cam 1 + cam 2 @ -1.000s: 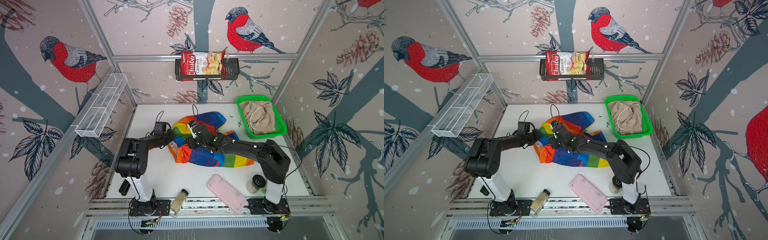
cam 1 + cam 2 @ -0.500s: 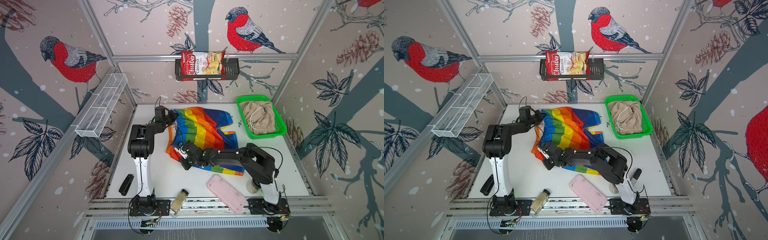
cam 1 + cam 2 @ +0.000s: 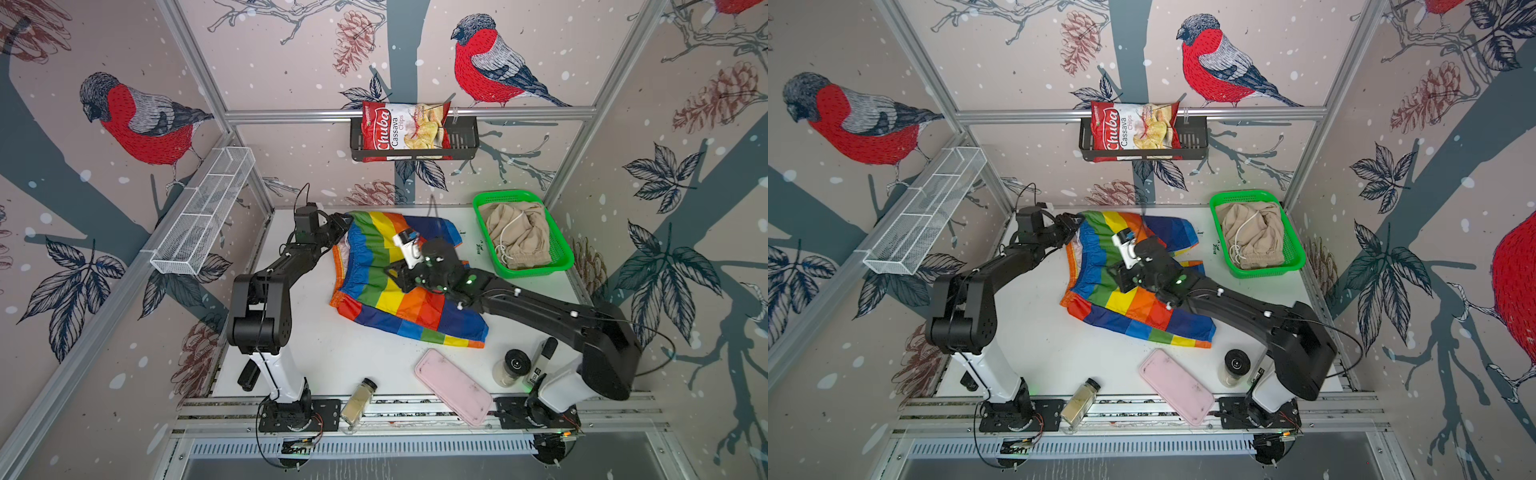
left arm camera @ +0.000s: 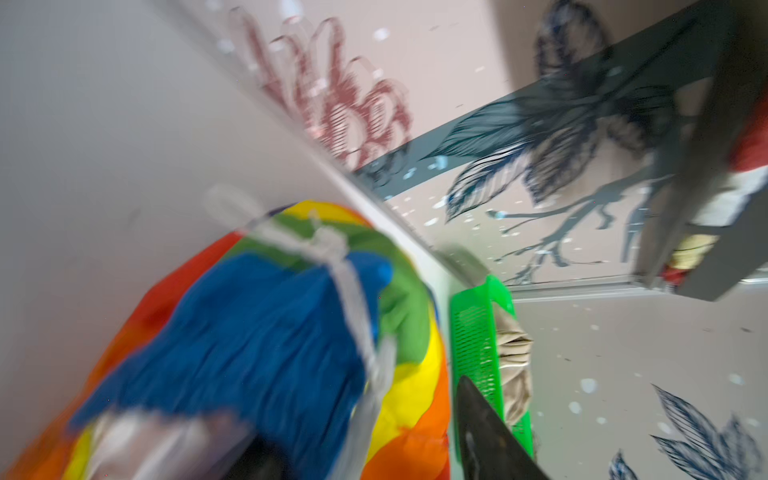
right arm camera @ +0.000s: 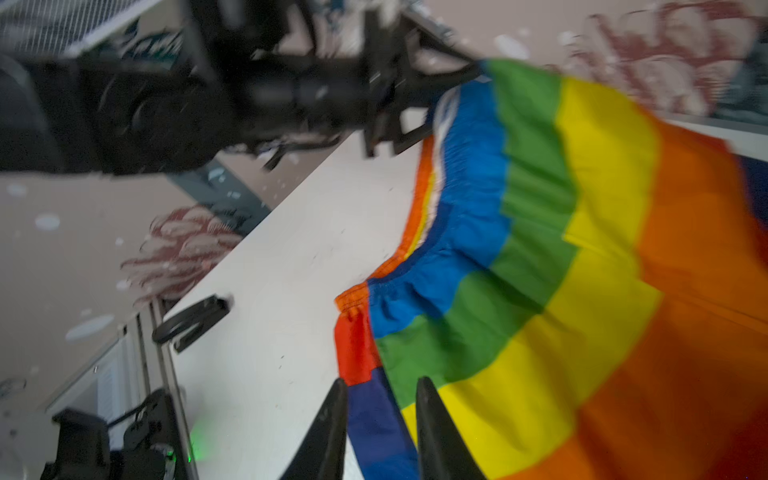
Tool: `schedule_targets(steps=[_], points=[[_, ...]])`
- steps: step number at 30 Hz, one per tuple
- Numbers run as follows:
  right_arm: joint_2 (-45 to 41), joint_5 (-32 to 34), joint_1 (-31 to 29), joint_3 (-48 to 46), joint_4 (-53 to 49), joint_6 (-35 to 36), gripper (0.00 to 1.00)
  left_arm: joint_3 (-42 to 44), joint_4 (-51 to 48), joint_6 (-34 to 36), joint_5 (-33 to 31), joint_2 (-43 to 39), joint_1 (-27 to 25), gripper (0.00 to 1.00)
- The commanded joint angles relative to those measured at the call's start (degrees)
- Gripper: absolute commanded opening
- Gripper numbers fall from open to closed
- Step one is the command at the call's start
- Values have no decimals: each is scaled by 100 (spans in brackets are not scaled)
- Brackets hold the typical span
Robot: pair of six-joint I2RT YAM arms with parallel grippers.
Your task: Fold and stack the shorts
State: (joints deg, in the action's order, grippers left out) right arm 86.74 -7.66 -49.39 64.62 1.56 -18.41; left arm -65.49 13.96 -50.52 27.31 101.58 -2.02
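Observation:
The rainbow shorts (image 3: 390,291) (image 3: 1125,299) lie spread out in the middle of the white table, waistband toward the left. My left gripper (image 3: 344,221) (image 3: 1073,222) is at the waistband's far corner. In the left wrist view it (image 4: 361,415) stands open, blurred, with the blue waistband and white drawstring (image 4: 349,291) lying between its fingers. My right gripper (image 3: 394,274) (image 3: 1118,277) hovers over the middle of these shorts. In the right wrist view it (image 5: 381,380) is open, its fingers apart above the navy hem. The beige shorts (image 3: 519,237) (image 3: 1254,237) lie crumpled in the green basket (image 3: 536,272).
A pink case (image 3: 453,386), a spice jar (image 3: 357,401) and a black-lidded jar (image 3: 513,365) stand along the front edge. A black item (image 3: 248,374) lies at the front left. A wire basket (image 3: 203,216) hangs on the left wall, a chips bag (image 3: 403,131) on the back shelf.
The bunched rainbow shorts were pulled out flat. My left gripper went to the far left corner and opened. My right gripper let go near the front and rose over the middle.

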Motion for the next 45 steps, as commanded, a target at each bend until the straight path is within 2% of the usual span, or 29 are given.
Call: schedule_targets(steps=[1, 5, 8, 12, 14, 16, 18, 21, 23, 28, 30, 32, 34, 39, 45], points=[[-346, 242, 618, -372, -349, -507, 35, 326, -939, 519, -521, -258, -8, 57], [-408, 421, 1331, -551, -761, -679, 41, 705, -1068, 767, -684, -340, -44, 70], [-193, 353, 1749, -458, -999, -779, 42, 791, -975, 772, -692, -163, -108, 70], [177, 406, 1957, -159, -1147, -669, 46, 688, -789, 789, -755, 197, -258, 68], [429, 489, 1999, 73, -1262, -580, 46, 501, -748, 832, -855, 433, -306, 63], [644, 488, 2034, 243, -1293, -550, 46, 329, -660, 842, -864, 635, -325, 52], [833, 422, 2079, 373, -1278, -506, 39, 131, -644, 864, -931, 840, -342, 42], [1085, 320, 2150, 567, -1270, -506, 35, -148, -810, 910, -1123, 1058, -343, 35], [1222, 263, 2194, 672, -1266, -508, 35, -247, -831, 962, -1188, 1121, -343, 35], [1464, 204, 2290, 900, -1290, -475, 35, -534, -972, 1092, -1327, 1291, -391, 50], [1505, 205, 2334, 960, -1316, -472, 35, -606, -961, 1119, -1329, 1359, -437, 50], [1515, 212, 2383, 989, -1334, -459, 34, -683, -965, 1150, -1266, 1430, -482, 30], [1503, 277, 2468, 1033, -1394, -446, 33, -749, -1056, 1117, -1153, 1449, -492, 1], [1525, 874, 2657, 1343, -1641, -315, 34, -814, -1675, 1252, -1130, 787, -445, 0], [2297, 1948, 2661, 2354, -2162, 67, 40, -547, -2378, 1229, -773, -268, -71, 0]])
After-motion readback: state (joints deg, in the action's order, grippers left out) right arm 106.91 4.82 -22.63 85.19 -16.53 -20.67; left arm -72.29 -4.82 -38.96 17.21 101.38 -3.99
